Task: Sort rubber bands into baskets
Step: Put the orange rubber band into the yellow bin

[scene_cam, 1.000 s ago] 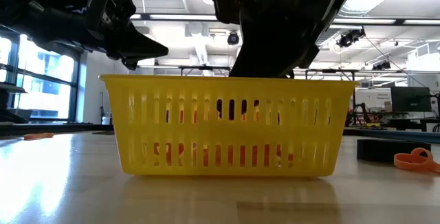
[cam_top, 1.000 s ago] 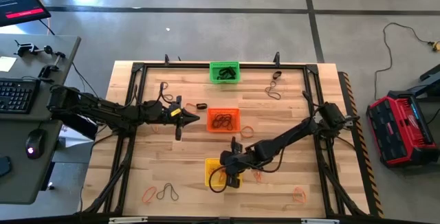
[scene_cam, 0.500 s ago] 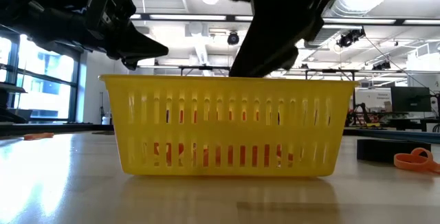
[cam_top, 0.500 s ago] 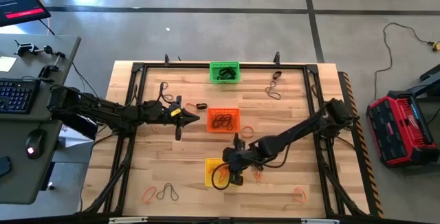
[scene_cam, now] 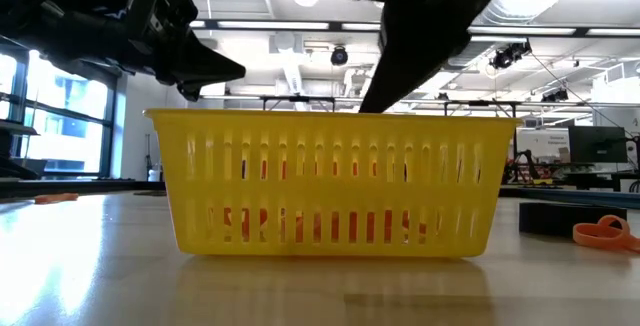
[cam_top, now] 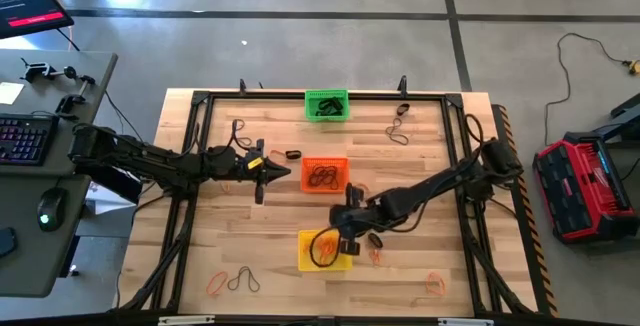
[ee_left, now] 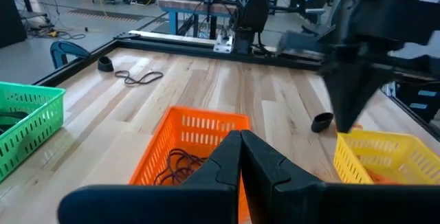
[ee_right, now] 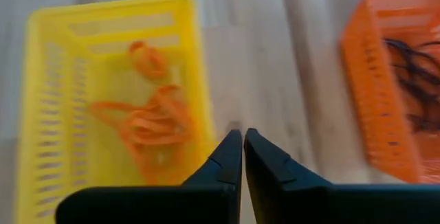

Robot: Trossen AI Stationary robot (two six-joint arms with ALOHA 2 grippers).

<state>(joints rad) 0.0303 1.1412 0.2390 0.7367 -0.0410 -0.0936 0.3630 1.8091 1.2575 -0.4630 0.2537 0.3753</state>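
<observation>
Orange rubber bands [ee_right: 148,124] lie in the yellow basket [cam_top: 312,238], dark ones in the orange basket [cam_top: 325,162] and the green basket [cam_top: 326,94]. Loose bands [cam_top: 232,282] lie scattered on the table [cam_top: 420,156]. The right gripper [cam_top: 347,244] hangs just beside the yellow basket, fingers pressed together and empty. The left gripper [cam_top: 284,171] waits near the orange basket, also closed on nothing.

The yellow basket [scene_cam: 330,181] hides the table behind it in the low view.
</observation>
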